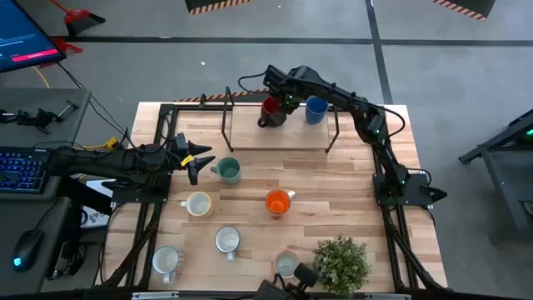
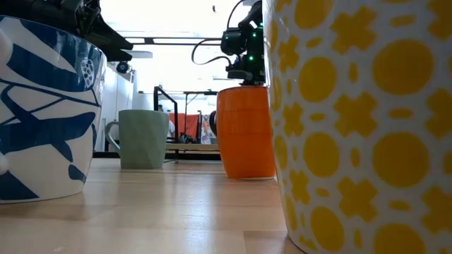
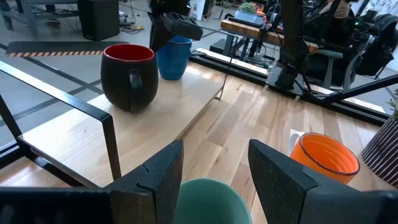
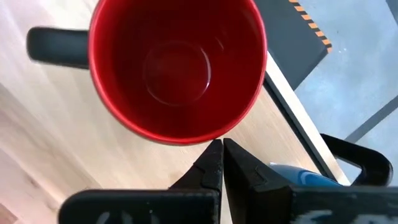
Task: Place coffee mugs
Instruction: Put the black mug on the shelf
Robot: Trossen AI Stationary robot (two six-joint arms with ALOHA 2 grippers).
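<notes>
While unheld, teal mug (image 3: 208, 200) on table beyond and below left gripper (image 3: 214, 171) fingers.

Raised shelf (image 1: 250, 137) along tabletop's (image 1: 350, 200) far edge: two mugs (image 1: 271, 111) side by side on it. Mid-table: one mug (image 1: 226, 170) toward left edge, two (image 1: 198, 203) nearer. Three mugs (image 1: 227, 241) along near edge; potted plant (image 1: 341, 262) at near-right corner.

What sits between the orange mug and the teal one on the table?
Nothing: in the high view only bare wood separates the teal mug and orange mug.
</notes>
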